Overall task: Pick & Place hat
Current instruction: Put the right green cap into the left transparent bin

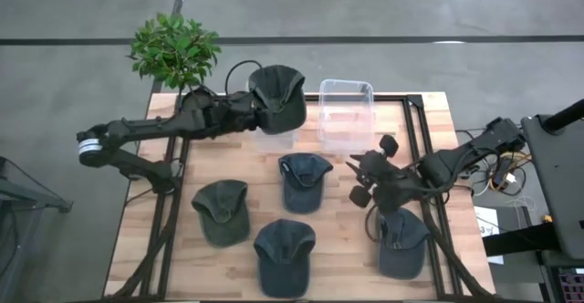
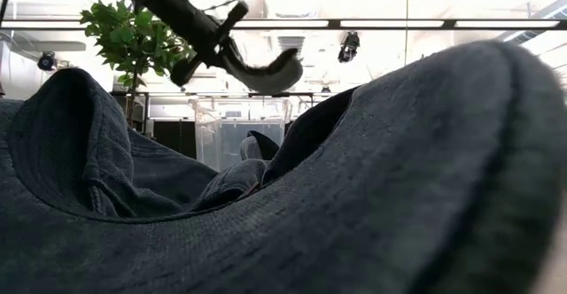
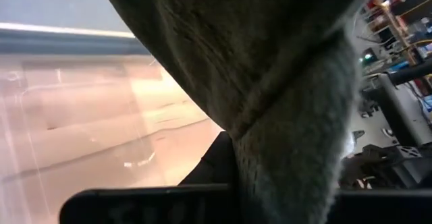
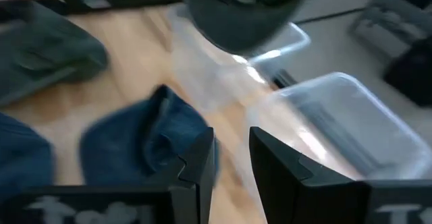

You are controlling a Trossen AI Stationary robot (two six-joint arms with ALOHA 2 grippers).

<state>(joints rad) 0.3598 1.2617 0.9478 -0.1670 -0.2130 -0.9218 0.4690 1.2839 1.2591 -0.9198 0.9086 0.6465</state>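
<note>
At the 12 o'clock edge of the table [image 1: 210, 266], the left gripper [image 1: 258, 109] is clenched on a dark green hat [image 1: 278, 98], holding it in the air over a clear bin [image 1: 274, 140] that the hat largely covers from above. In the low view the hat [image 2: 266, 71] hangs clear of everything below, and the left wrist view is mostly filled by its fabric [image 3: 270, 82] with the bin's clear wall [image 3: 88, 129] beneath. A second clear bin [image 1: 346, 111] stands just beside the first, toward 3 o'clock.

The right gripper [image 1: 370, 180] hovers near the table's 3 o'clock side, its fingers [image 4: 202, 160] apparently only a narrow gap apart and holding nothing, though the blur makes this hard to judge.

Four more hats lie on the wood: a blue one [image 1: 304, 180] at centre, a green one [image 1: 222, 210] toward 8 o'clock, a blue one [image 1: 284, 255] at 6 o'clock, and another blue one [image 1: 401, 241] toward 4 o'clock, just below the right gripper. A potted plant [image 1: 173, 49] stands off the 11 o'clock corner.
</note>
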